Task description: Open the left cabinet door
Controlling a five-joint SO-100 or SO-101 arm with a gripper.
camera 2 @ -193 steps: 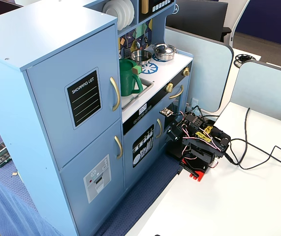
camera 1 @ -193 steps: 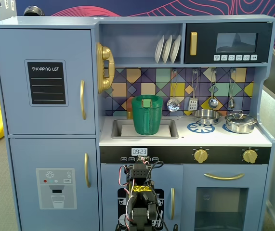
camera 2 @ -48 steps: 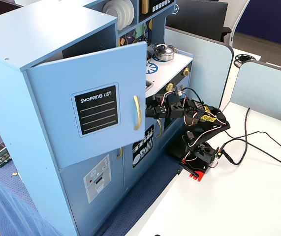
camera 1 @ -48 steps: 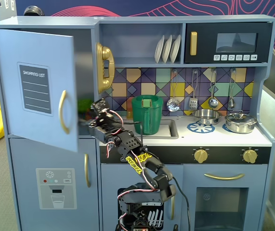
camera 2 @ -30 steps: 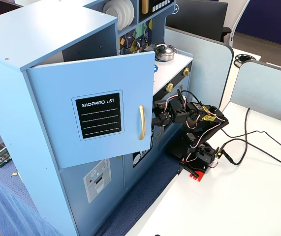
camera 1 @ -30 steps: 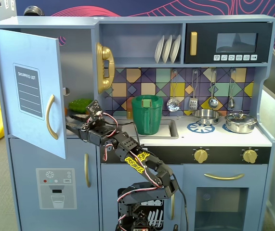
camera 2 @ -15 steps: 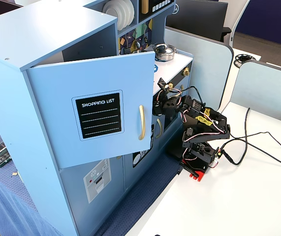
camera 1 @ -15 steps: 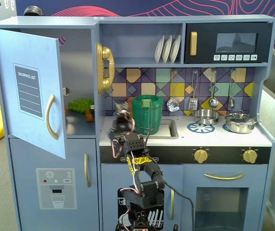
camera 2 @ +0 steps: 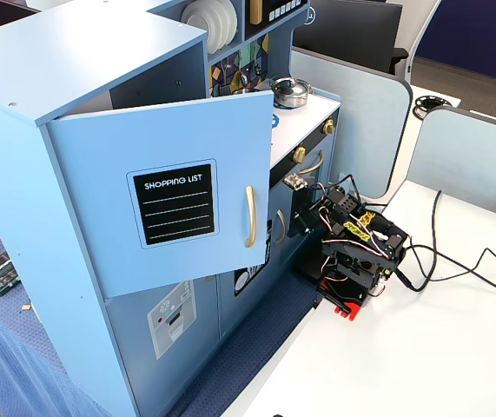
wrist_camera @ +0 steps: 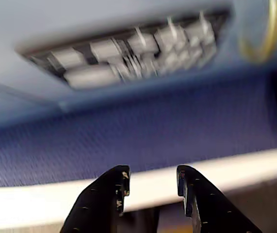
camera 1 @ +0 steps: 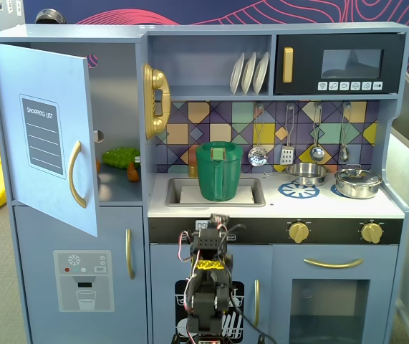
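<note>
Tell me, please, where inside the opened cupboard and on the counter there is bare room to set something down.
Behind the shopping-list door, the shelf is bare in front of the green toy. The sink is filled by the green pitcher; the hob holds two pots.

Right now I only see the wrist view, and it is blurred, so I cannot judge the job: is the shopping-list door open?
Observer: Yes. In a fixed view the left cabinet door stands swung wide, and the compartment behind it is exposed.
Operator: My claw is open with nothing in it. Is the arm near that door's handle?
Observer: No. The arm sits folded low in front of the lower cabinets, apart from the gold handle.
Operator: Is anything inside the compartment?
Observer: A green toy lies on the shelf.
</note>
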